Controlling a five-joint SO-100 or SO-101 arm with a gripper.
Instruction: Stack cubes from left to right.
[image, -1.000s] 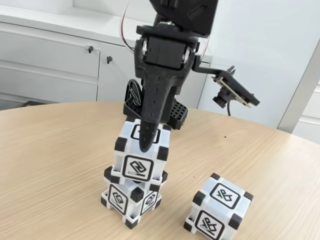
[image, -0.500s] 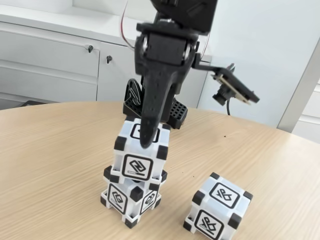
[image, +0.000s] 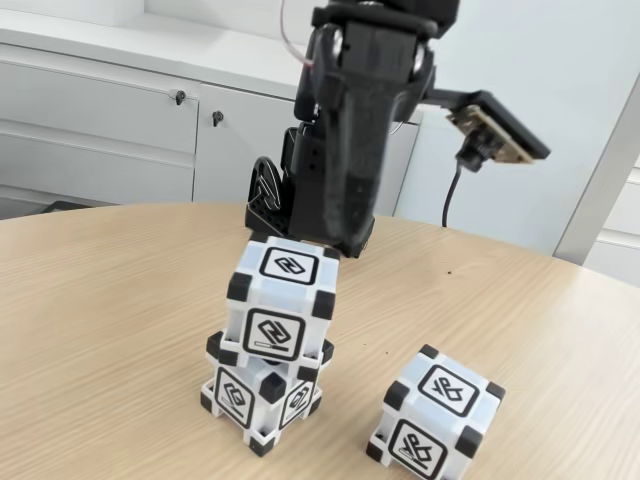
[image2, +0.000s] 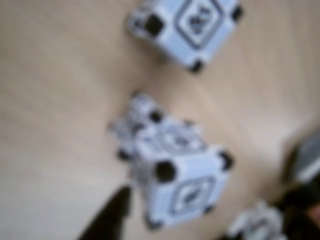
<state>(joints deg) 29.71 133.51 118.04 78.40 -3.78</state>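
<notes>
In the fixed view two white cubes with black corners are stacked: the top cube (image: 279, 303) rests on the bottom cube (image: 257, 395), which is turned a little under it. A third cube (image: 437, 415) sits alone on the table to the right. My black gripper (image: 340, 238) hangs just above and behind the top cube, clear of it, holding nothing. The blurred wrist view looks down on the stack (image2: 175, 170), with the single cube (image2: 187, 27) at the top. A dark finger (image2: 107, 220) shows left of the stack and a dark part at the right, so the jaws stand apart.
The round wooden table (image: 110, 300) curves away at the back. White cabinets (image: 100, 130) with small locks stand behind it. The arm's black base (image: 268, 192) sits behind the stack. The wrist camera (image: 495, 128) juts out at upper right.
The finger that lay across the top cube's front has lifted off and swung up and to the right. The top cube stays on the stack; the single cube has not moved.
</notes>
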